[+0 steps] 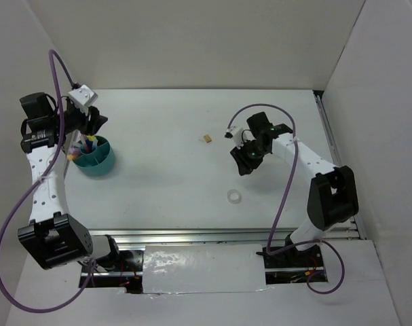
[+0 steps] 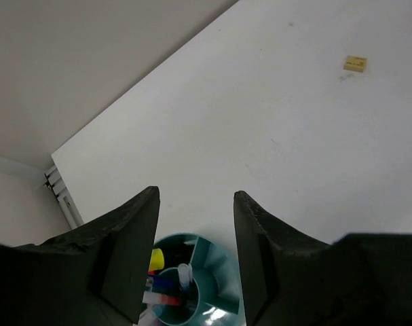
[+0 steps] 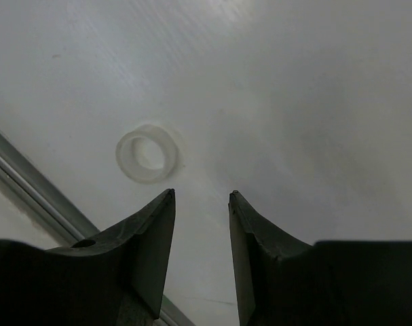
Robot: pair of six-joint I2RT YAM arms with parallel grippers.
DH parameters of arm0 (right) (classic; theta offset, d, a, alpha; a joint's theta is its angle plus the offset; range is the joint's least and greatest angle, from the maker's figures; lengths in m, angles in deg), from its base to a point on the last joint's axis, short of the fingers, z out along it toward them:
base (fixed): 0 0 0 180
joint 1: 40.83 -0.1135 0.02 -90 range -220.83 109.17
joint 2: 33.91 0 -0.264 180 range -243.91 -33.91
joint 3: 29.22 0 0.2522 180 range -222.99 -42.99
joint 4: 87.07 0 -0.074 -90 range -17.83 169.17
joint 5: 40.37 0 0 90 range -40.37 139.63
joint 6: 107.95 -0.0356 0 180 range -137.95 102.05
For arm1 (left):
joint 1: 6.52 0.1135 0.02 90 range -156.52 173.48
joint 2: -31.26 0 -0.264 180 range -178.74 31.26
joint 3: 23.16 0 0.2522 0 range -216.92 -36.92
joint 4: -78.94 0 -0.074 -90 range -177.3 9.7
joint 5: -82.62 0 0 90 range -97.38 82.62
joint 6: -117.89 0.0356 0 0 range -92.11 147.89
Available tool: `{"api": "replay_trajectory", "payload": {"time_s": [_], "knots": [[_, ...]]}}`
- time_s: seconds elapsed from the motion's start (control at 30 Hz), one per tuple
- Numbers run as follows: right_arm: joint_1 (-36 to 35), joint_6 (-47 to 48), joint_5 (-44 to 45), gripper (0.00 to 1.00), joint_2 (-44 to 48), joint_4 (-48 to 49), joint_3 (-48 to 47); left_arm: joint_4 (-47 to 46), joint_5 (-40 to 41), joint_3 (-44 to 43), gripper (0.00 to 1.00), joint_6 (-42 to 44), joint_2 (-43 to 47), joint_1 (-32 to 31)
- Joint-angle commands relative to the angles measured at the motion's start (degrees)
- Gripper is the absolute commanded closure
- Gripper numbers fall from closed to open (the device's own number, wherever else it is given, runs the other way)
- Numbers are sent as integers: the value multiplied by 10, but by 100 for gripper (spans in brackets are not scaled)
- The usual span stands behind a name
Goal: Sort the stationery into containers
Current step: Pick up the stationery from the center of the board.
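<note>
The teal cup stands at the table's left, with pens and markers upright in it. My left gripper hangs well above its far side. In the left wrist view the gripper is open and empty, with the cup below and yellow, blue and red stationery in its inner ring. The tan eraser lies mid-table. The clear tape ring lies flat, nearer the front. My right gripper hovers beyond the ring, open with nothing between its fingers.
White walls close in the table at the back and on both sides. A metal rail runs along the front edge and shows at the lower left of the right wrist view. The cup has outer partitioned sections.
</note>
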Motion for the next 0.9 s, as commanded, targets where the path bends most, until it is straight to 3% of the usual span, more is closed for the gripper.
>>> {"api": "replay_trajectory", "payload": {"time_s": [0.0,0.13,0.3,0.87], "knots": [[-30,29,-6,56,-22,-54,-23,47,6,33,40,38,39,1],[-64,35,-9,55,-59,-77,-32,62,16,73,40,39,100,5],[-86,27,-3,46,-83,-65,-17,52,50,129,35,29,156,5],[-116,9,54,48,-164,-18,0,81,48,175,34,45,230,7]]}}
